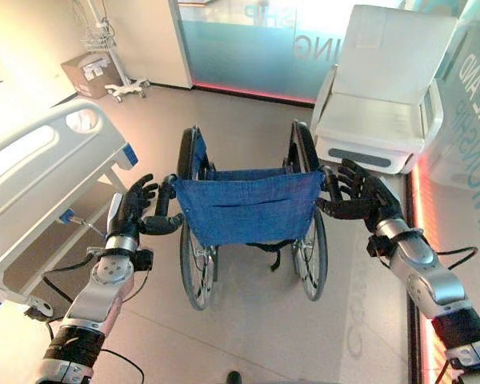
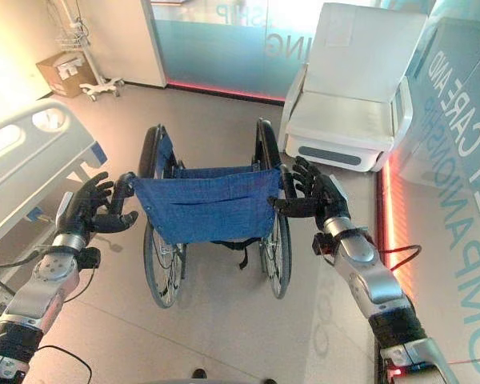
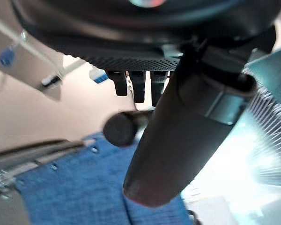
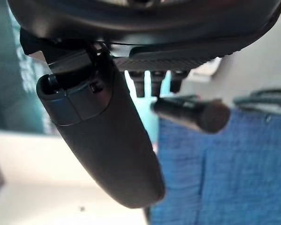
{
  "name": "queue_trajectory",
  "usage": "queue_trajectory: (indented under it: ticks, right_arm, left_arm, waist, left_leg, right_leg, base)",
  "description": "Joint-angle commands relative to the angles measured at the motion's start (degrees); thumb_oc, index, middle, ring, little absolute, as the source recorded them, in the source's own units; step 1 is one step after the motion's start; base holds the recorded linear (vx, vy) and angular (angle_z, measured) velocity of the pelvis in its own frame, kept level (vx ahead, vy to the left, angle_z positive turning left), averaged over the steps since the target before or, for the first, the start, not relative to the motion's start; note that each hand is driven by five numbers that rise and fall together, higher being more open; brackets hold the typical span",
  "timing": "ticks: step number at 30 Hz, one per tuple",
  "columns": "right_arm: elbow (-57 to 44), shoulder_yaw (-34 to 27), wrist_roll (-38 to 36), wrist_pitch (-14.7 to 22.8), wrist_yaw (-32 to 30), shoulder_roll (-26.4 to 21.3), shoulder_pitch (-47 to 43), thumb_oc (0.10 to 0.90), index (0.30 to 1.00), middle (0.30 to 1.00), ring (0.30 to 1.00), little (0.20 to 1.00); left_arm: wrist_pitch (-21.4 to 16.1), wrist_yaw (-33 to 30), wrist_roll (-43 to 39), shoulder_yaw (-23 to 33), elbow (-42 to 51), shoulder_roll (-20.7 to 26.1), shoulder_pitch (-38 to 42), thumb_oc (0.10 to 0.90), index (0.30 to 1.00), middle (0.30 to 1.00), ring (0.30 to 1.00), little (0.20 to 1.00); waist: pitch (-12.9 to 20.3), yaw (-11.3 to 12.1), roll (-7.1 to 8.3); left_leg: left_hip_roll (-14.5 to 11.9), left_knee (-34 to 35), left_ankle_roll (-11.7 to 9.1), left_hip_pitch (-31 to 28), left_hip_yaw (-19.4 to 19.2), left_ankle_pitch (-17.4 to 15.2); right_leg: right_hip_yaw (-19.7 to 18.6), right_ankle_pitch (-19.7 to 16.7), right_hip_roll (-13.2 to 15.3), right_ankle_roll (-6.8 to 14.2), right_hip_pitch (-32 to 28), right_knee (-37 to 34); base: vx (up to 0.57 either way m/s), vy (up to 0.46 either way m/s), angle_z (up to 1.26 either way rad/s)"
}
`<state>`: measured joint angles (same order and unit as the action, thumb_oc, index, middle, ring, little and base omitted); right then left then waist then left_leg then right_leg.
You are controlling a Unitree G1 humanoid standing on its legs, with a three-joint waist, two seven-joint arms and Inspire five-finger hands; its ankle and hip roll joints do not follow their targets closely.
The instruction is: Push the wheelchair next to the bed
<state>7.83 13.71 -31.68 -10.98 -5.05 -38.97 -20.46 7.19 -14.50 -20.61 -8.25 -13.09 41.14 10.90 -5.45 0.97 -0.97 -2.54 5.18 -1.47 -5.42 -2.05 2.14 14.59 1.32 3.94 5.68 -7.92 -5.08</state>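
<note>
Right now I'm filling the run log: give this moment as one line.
left hand: open at left push handle | right hand: open at right push handle | wheelchair: facing away | bed: to left

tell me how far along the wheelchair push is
Early stage. Done: both hands have reached the push handles behind the blue backrest. In hand: the left hand and right hand are open beside the handles, not yet wrapped round them. Left: grip, then roll the wheelchair up beside the bed on the robot's left.

eyes: head-high, facing down-forward, share wheelchair (image 1: 248, 208) from behind | wrists: very close, along each hand toward push handles
</note>
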Motion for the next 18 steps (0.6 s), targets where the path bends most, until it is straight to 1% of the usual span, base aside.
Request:
queue_trajectory:
  ticks: [1,2,4,6,7,8,9,11,13,15,18]
  right_arm:
    - [1.1,4.3,1.2,0.3,-1.2,-2.4,-8.8,0.800,0.900,0.900,0.900,0.900]
    - [1.9,4.7,1.3,-0.1,-1.2,-2.4,-9.5,0.800,0.900,0.900,0.900,0.900]
    - [4.1,5.7,1.9,-1.9,-1.1,-2.6,-11.7,0.800,0.900,0.900,0.900,0.900]
    - [7.4,7.7,4.0,-5.5,0.9,-4.4,-15.3,0.800,0.900,0.900,0.900,0.900]
    - [7.7,7.9,4.7,-6.0,1.1,-4.7,-15.7,0.800,0.900,0.900,0.900,0.900]
    - [9.6,9.4,5.8,-7.8,2.8,-6.2,-17.8,0.800,0.900,0.900,0.900,0.900]
    - [10.1,9.8,6.2,-8.3,3.1,-6.5,-18.3,0.800,0.900,0.900,0.900,0.900]
    - [13.4,12.6,8.0,-11.6,4.9,-8.4,-22.5,0.800,0.900,0.900,0.900,0.900]
    - [15.7,14.3,9.1,-13.0,6.1,-9.2,-24.9,0.800,0.900,0.900,0.900,0.900]
    - [19.5,17.8,9.6,-16.0,7.4,-10.2,-29.6,0.800,0.900,0.900,0.900,0.900]
    - [22.6,20.3,8.2,-17.6,7.7,-10.3,-33.0,0.800,0.900,0.900,0.900,0.900]
  left_arm:
    - [-2.3,-1.3,4.4,-0.8,-2.8,6.7,11.1,0.800,0.900,0.900,0.900,0.900]
    - [-2.0,-1.0,4.8,-1.4,-3.6,6.8,11.7,0.800,0.900,0.900,0.900,0.900]
    - [-0.7,-0.2,5.6,-3.2,-5.5,7.0,13.7,0.800,0.900,0.900,0.900,0.900]
    - [-0.1,0.6,4.4,-5.2,-8.4,7.6,16.3,0.800,0.900,0.900,0.900,0.900]
    - [0.0,0.7,4.1,-5.3,-8.7,7.7,16.6,0.800,0.900,0.900,0.900,0.900]
    - [0.0,1.1,3.4,-6.1,-10.3,8.0,18.0,0.800,0.900,0.900,0.900,0.900]
    - [0.1,1.0,3.2,-6.3,-10.6,8.1,18.3,0.800,0.900,0.900,0.900,0.900]
    - [0.8,1.4,2.1,-8.0,-12.8,8.6,21.4,0.800,0.900,0.900,0.900,0.900]
    - [1.2,1.3,0.9,-9.0,-13.9,9.0,23.3,0.800,0.900,0.900,0.900,0.900]
    - [1.5,1.5,-2.1,-10.9,-16.2,9.3,27.0,0.800,0.900,0.900,0.900,0.900]
    - [2.0,2.1,-3.8,-12.7,-17.5,9.6,30.3,0.800,0.900,0.900,0.900,0.900]
  waist:
    - [3.3,0.4,1.83]
    - [3.4,0.4,1.84]
    - [3.5,0.4,1.87]
    - [3.4,0.4,1.93]
    - [3.4,0.4,1.93]
    - [3.5,0.4,2.00]
    - [3.5,0.4,2.02]
    - [3.5,0.3,2.15]
    - [3.6,0.3,2.29]
    - [3.6,0.4,2.40]
    - [3.8,0.4,2.37]
  left_leg:
    - [3.6,-0.2,0.0,-1.4,-3.5,-4.1]
    - [3.6,-0.2,0.0,-1.5,-3.5,-4.1]
    - [3.7,-0.2,0.0,-1.4,-3.4,-4.2]
    - [3.8,-0.2,0.0,-1.4,-3.4,-4.1]
    - [3.9,-0.2,0.0,-1.4,-3.4,-4.1]
    - [3.9,-0.2,0.0,-1.4,-3.4,-4.1]
    - [3.9,-0.2,0.0,-1.4,-3.4,-4.1]
    - [4.0,-0.2,-0.1,-1.4,-3.3,-4.0]
    - [4.0,-0.2,-0.1,-1.4,-3.2,-4.0]
    - [4.1,-0.2,-0.2,-1.5,-3.1,-4.0]
    - [4.1,-0.2,-0.2,-1.4,-3.0,-4.0]
  right_leg:
    - [-1.1,0.7,0.2,0.8,0.1,1.1]
    - [-1.2,0.7,0.2,0.7,0.1,1.2]
    - [-1.2,0.8,0.1,0.7,0.1,1.2]
    - [-1.3,0.7,0.1,0.8,0.2,1.3]
    - [-1.3,0.7,0.1,0.8,0.2,1.3]
    - [-1.3,0.7,0.1,0.8,0.2,1.3]
    - [-1.3,0.7,0.0,0.8,0.2,1.2]
    - [-1.4,0.7,0.0,0.7,0.2,1.3]
    - [-1.5,0.8,-0.1,0.7,0.2,1.3]
    - [-1.5,0.7,-0.1,0.6,0.1,1.2]
    - [-1.6,0.7,-0.3,0.6,0.1,1.2]
  base:
    - [0.00,0.000,0.00]
    - [0.00,0.000,0.00]
    - [0.00,0.000,0.00]
    - [-0.03,0.001,0.01]
    - [0.00,0.000,0.00]
    - [0.00,0.000,0.00]
    - [0.00,0.000,0.00]
    - [0.00,0.000,0.00]
    - [-0.01,-0.002,0.02]
    - [-0.01,0.001,0.02]
    - [0.00,0.000,0.00]
